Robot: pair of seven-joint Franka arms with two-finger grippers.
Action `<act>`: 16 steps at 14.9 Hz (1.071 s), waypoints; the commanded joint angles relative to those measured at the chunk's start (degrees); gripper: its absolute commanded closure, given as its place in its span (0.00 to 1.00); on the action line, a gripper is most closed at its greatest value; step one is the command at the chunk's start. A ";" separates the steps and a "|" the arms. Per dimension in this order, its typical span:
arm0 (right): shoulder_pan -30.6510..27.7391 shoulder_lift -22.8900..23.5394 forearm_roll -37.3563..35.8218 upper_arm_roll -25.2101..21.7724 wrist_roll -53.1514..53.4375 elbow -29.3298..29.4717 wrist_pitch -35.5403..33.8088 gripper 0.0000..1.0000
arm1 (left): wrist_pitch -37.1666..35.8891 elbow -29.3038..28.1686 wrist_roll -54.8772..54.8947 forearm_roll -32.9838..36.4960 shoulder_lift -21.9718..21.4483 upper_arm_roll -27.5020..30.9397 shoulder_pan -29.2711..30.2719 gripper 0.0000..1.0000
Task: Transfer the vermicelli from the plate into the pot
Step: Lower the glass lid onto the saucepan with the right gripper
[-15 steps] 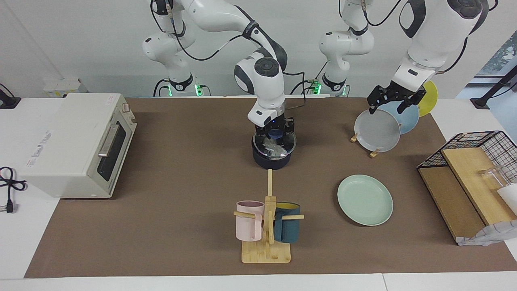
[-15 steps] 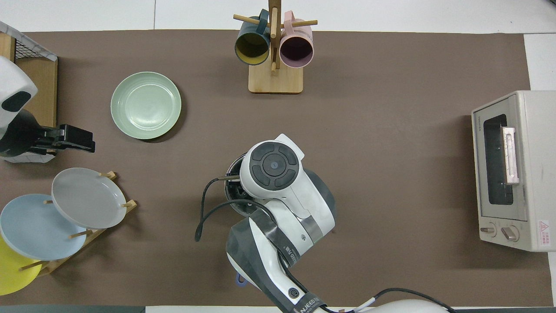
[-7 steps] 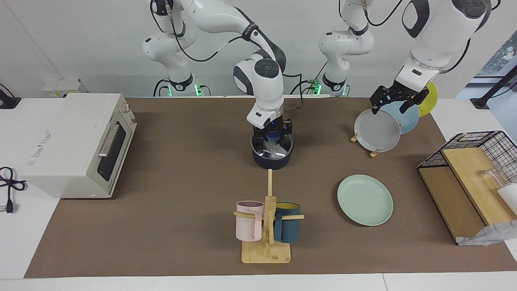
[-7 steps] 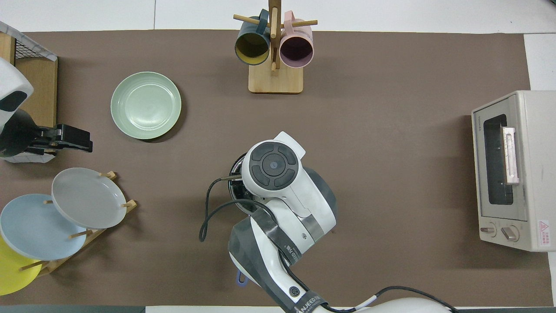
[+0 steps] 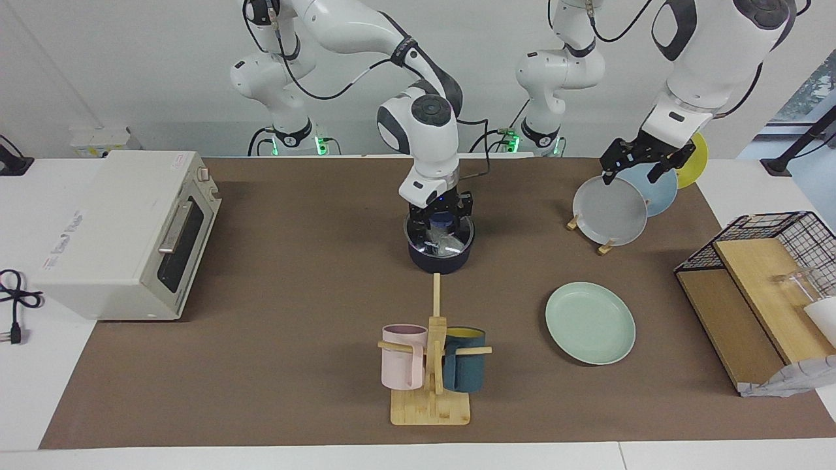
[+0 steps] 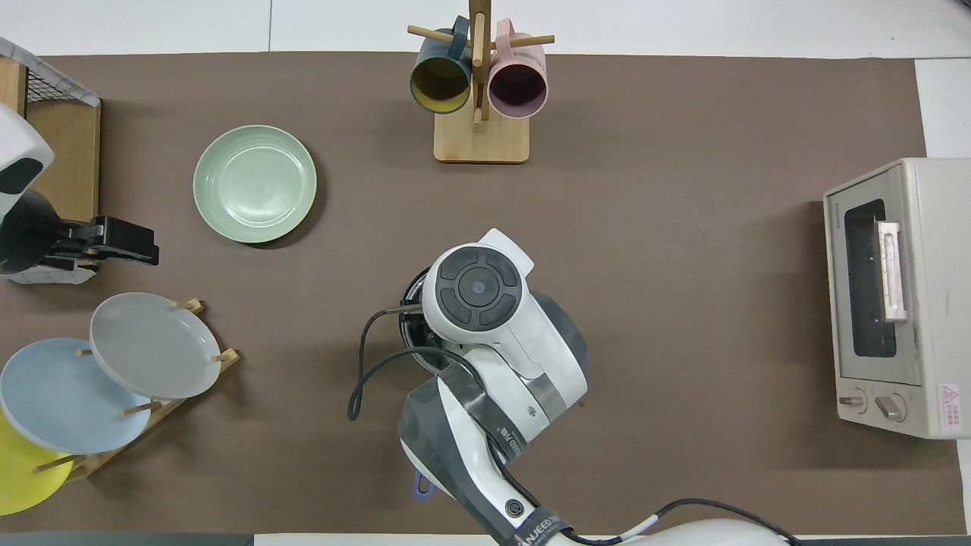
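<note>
While right gripper (image 5: pixel 440 225) is at knob of pot's lid at frame centre, pale vermicelli bundle (image 5: pixel 442 243) sits inside; can't tell whether gripper has let go. Plate (image 5: pixel 590 322) lower right, bare. Best: make sure of release, lift straight up. Left gripper (image 5: pixel 641 166) waits over grey plate (image 5: pixel 610 211); open, empty.

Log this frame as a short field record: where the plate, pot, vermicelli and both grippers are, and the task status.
plate: pale mint-green plate, bare, toward the left arm's end of the table
pot: dark navy pot mid-table, nearer to the robots than the mug stand
vermicelli: pale clump lying in the pot
right gripper: at the knob of the pot's glass lid
left gripper: waiting over the plate rack
status: transfer looks done
</note>
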 commanded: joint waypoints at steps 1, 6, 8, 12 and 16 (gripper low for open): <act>-0.91 -0.06 -0.81 0.17 0.77 0.97 -0.04 0.00 | -0.23 -0.79 0.91 -0.25 -1.13 -0.13 0.61 0.00; -2.49 -0.33 -0.02 0.17 0.77 1.94 0.04 0.00 | -0.23 -0.79 0.83 -0.25 -1.13 -0.13 0.61 0.00; -2.49 -0.77 -0.10 0.17 0.69 0.37 0.66 0.00 | -0.23 -0.79 0.83 -0.25 -1.13 -0.13 0.61 0.00; -3.02 -1.03 -0.01 0.26 0.77 -0.96 1.62 0.00 | -0.23 -0.79 0.83 -0.25 -1.13 -0.13 0.61 0.00; -3.02 -1.91 4.28 0.26 0.77 -5.17 7.33 0.00 | -0.23 -0.79 0.83 -0.25 -1.13 -0.13 0.61 0.00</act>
